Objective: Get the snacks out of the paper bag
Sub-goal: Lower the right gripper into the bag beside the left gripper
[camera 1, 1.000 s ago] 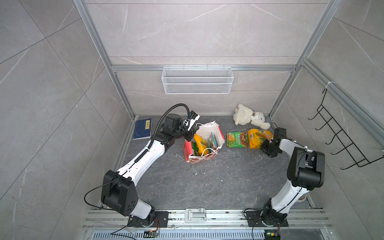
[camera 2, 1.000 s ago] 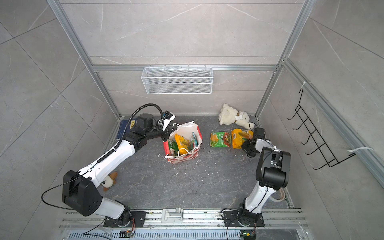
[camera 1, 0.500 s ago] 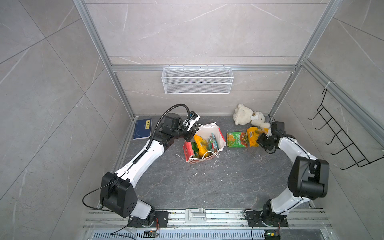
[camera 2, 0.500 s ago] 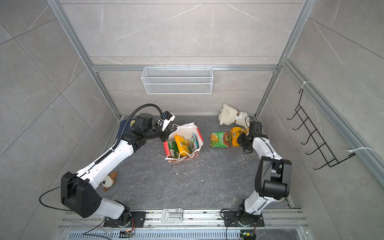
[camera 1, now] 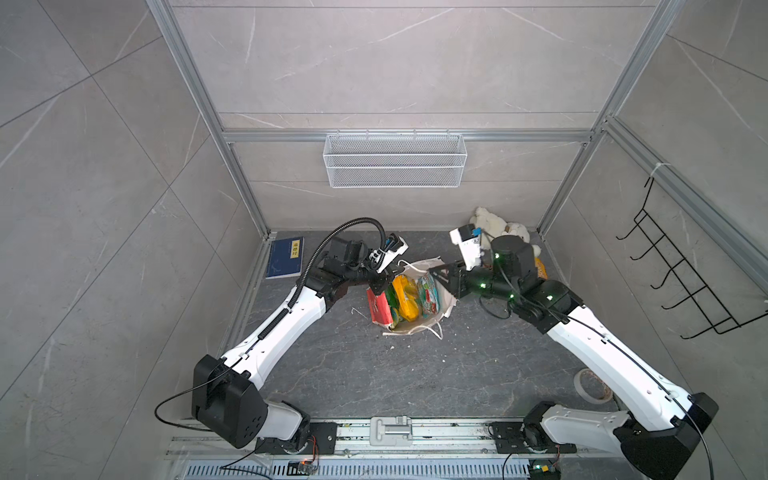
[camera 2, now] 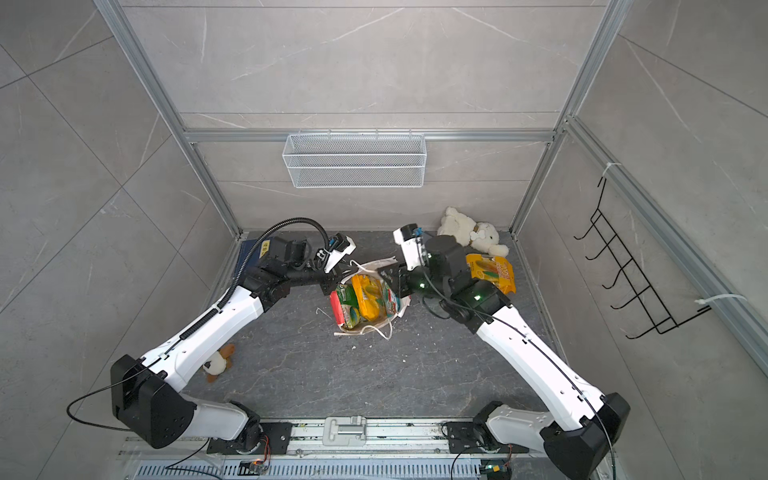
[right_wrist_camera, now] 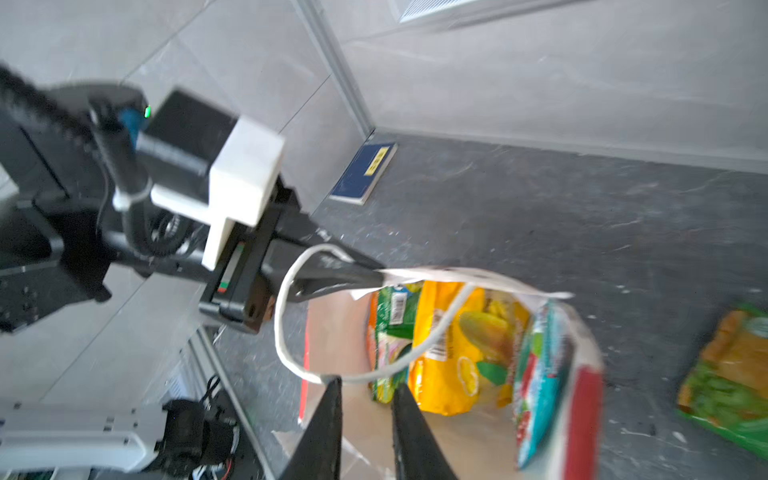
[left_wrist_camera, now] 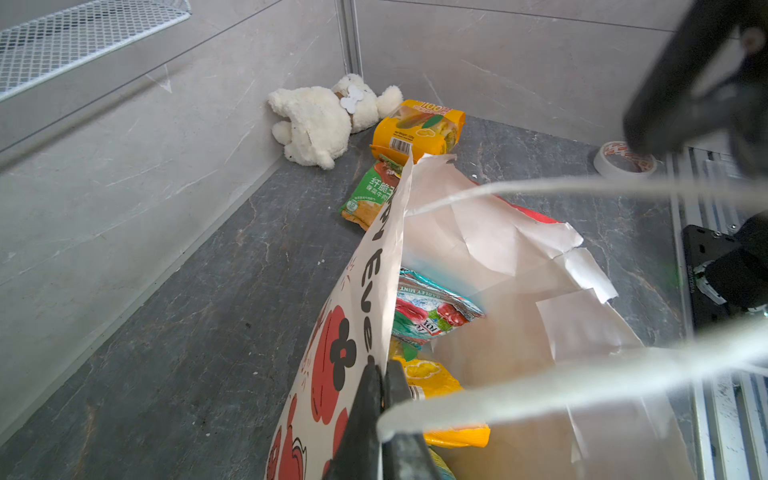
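Note:
The paper bag [camera 1: 411, 329] [camera 2: 362, 328] stands open mid-floor, white with red prints [left_wrist_camera: 332, 361]. My left gripper [camera 1: 390, 277] [camera 2: 337, 283] [left_wrist_camera: 382, 374] is shut on its rim. Inside stand snacks: a yellow packet [camera 1: 405, 296] [right_wrist_camera: 457, 345], a green one [right_wrist_camera: 390, 324] and a teal-red FOX'S one [left_wrist_camera: 432, 316]. My right gripper [camera 1: 435, 276] [right_wrist_camera: 368, 382] hovers at the bag's mouth, jaws slightly apart and holding nothing, a white cord handle [right_wrist_camera: 286, 324] crossing just beyond its tips. A yellow-orange corn packet [camera 2: 492, 272] [left_wrist_camera: 419, 129] and a green packet [left_wrist_camera: 370, 195] lie on the floor outside.
A white plush toy [camera 1: 494, 226] sits in the back right corner, a blue book [camera 1: 286, 257] back left. A tape roll [camera 1: 592, 384] lies front right, a small toy [camera 2: 218, 361] under the left arm. A wire basket [camera 1: 395, 160] hangs on the back wall.
My right arm has swung left from the packets on the floor to the bag's mouth. The left gripper has kept its hold on the bag's rim.

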Available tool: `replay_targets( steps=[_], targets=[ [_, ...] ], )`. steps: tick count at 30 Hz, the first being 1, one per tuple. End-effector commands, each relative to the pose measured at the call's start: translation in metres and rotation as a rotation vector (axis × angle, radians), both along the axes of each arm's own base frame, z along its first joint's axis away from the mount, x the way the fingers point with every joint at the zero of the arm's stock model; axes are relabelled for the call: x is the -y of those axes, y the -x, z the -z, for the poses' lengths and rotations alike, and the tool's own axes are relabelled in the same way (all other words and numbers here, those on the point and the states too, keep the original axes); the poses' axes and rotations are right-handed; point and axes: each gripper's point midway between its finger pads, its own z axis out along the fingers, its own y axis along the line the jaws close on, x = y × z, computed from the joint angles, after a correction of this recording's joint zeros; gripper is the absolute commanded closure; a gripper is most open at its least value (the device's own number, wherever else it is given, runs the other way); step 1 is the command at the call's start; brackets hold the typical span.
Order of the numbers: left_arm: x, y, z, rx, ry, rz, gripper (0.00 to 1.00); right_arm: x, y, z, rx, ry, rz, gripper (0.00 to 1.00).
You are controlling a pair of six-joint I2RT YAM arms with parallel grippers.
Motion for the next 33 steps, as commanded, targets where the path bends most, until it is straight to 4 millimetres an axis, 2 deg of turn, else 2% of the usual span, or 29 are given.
replay_targets(
  steps=[1, 5, 9, 12, 14, 20, 24, 29, 33],
  targets=[
    [0.007, 0.018, -0.037, 0.080, 0.077, 0.045, 1.00, -0.008, 0.008, 0.036, -0.009, 0.087, -0.022, 0.78],
    [0.008, 0.022, -0.030, 0.050, 0.088, 0.027, 1.00, -0.007, 0.020, 0.051, 0.011, 0.022, -0.002, 0.79],
    [0.009, 0.027, -0.028, 0.012, 0.095, 0.024, 1.00, 0.010, 0.029, 0.041, 0.063, -0.034, 0.044, 0.79],
    [0.008, 0.030, -0.028, 0.015, 0.094, 0.018, 1.00, 0.027, 0.033, 0.029, 0.107, -0.046, 0.097, 0.73],
    [0.009, 0.031, -0.031, 0.019, 0.100, 0.018, 1.00, 0.031, 0.032, 0.034, 0.086, 0.025, 0.105, 0.74],
    [0.012, 0.034, -0.028, 0.027, 0.104, 0.026, 1.00, 0.002, 0.026, 0.047, 0.057, 0.119, 0.070, 0.77],
    [0.013, 0.033, -0.029, 0.033, 0.114, 0.025, 1.00, -0.015, 0.017, 0.066, 0.052, 0.209, 0.094, 0.78],
    [0.011, 0.032, -0.035, 0.057, 0.126, 0.008, 1.00, -0.014, 0.004, 0.106, 0.014, 0.278, 0.187, 0.78],
    [0.011, 0.031, -0.037, 0.062, 0.136, 0.002, 1.00, -0.016, 0.002, 0.128, -0.015, 0.271, 0.206, 0.72]
  ],
)
